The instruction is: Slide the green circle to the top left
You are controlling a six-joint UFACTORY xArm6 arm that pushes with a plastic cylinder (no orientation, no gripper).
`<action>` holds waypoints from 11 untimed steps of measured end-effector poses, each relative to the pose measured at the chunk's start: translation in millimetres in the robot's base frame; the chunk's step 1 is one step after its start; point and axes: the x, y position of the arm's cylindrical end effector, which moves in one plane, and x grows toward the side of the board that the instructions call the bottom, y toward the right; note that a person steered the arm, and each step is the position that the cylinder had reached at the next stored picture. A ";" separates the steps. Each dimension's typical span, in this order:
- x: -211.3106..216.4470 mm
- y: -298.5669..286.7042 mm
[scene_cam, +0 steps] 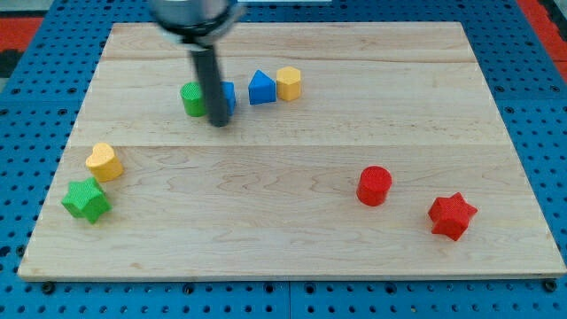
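pale wood table [292,239] on blue pegboard [27,106]. my tip [220,123] at 4 o'clock of green circle [191,98], touching blue block [228,96]. no fingers.

**What my rod is covering**

My rod [211,89] is hiding the right part of the green circle [191,98] and most of a blue block [229,96], near the board's top edge; its shape is staying unclear. The top edge is cutting off my arm.

Bright, even overhead light; the pale wooden board [292,168] shows soft glare. The dark rod above my tip [219,124] blurs; blocks cast faint shadows.
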 end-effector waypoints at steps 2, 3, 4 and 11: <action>-52.5 -96.0; -55.9 -95.7; -40.5 -84.2; -116.3 -195.5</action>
